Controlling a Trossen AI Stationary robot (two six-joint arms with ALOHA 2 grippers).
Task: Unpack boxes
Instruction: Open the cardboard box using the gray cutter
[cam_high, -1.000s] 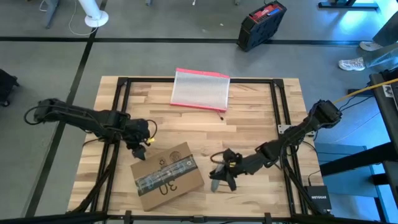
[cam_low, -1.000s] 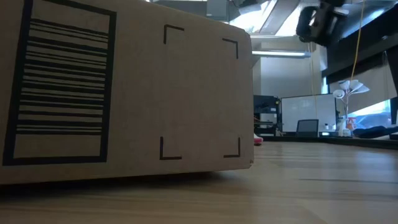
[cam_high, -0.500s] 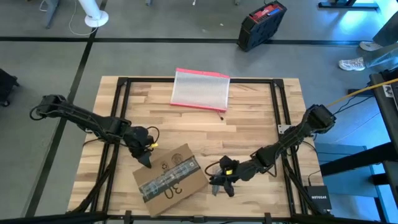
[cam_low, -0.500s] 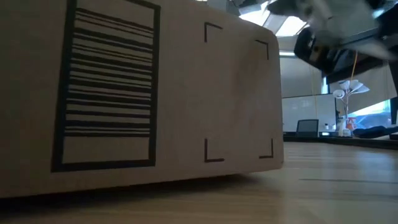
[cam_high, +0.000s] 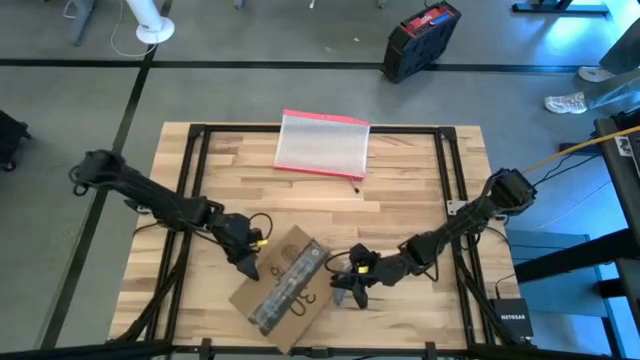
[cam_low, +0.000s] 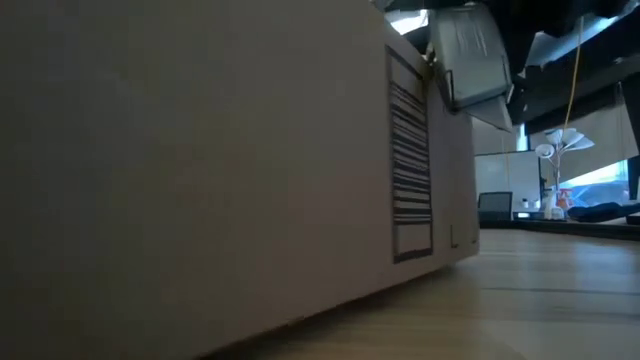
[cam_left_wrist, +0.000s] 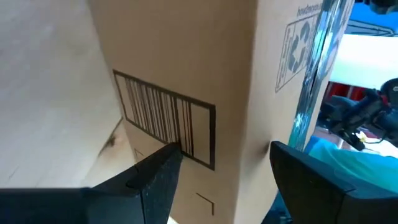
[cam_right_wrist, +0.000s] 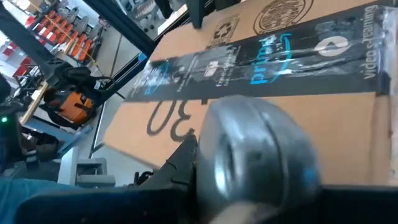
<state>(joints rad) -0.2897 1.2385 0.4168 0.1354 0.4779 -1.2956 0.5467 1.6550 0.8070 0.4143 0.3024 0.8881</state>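
The brown cardboard box (cam_high: 285, 290) lies flat on the wooden table near its front edge, turned at a slant. A black printed tape strip (cam_right_wrist: 292, 59) runs along its top. A barcode (cam_left_wrist: 165, 121) is on one long side. My left gripper (cam_high: 247, 266) is open at the box's left long side, with that side's top edge (cam_left_wrist: 245, 143) between its fingers. My right gripper (cam_high: 343, 292) is just right of the box, shut on a grey tool (cam_right_wrist: 255, 155). My left gripper straddles the top edge of the box's left long side, slanting down from the table's left. One finger (cam_left_wrist: 155, 180) lies against the barcoded side and the other finger (cam_left_wrist: 311, 180) is over the taped top. The box rests flat on the table. My right gripper pinches the grey tool's rounded body (cam_right_wrist: 249, 168) between its two fingers, slanting down toward the box from the right. The tool hides the fingertips. It hangs beside the box's right side, clear of the box top.
A clear pouch with a pink-red edge (cam_high: 322, 143) lies at the table's far middle. Black frame rails (cam_high: 197, 190) run along the table's sides. A black and red case (cam_high: 420, 40) stands on the floor beyond. Bare wood lies between the pouch and the box.
My left gripper has gone toward the table's right and near edges and down, pushing the box's left long side. The box has turned about on the table, its left short end swinging toward the near edge. My right gripper has sunk a little, with the grey tool still held.
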